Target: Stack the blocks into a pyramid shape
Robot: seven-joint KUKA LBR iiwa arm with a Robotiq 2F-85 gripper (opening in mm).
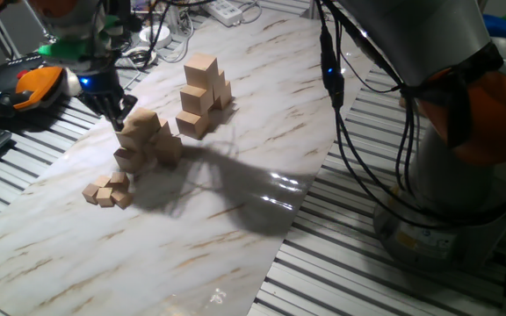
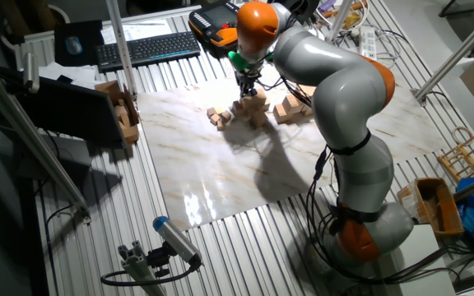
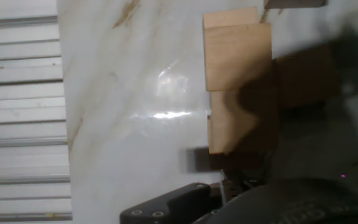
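Blocks [image 1: 202, 96] sit in two heaps on the marble board [image 1: 262, 140]: a taller stack in the upper middle of one fixed view, and a lower cluster [image 1: 145, 140] to its lower left, and that cluster is where I am. My gripper [image 1: 117, 112] hangs right over its top left corner, fingertips down at the highest cube. From this side the dark fingers [image 1: 108, 101] look close together, though I cannot tell whether they pinch anything or merely touch the wood.

Over in the other fixed view my hand [image 2: 248, 85] sits upper middle, just above the same heap [image 2: 252, 109], too small there to read the gap.

Looking along my fingers in the hand view, pale cubes [image 3: 237, 56] fill the upper right, stacked edge to edge on the shiny board [image 3: 135, 93], part of them in shadow. No fingertip shows clearly against them, only dark housing [image 3: 185, 205] along the bottom.

Smaller cubes [image 1: 108, 190] lie scattered at lower left of the cluster, touching one another.
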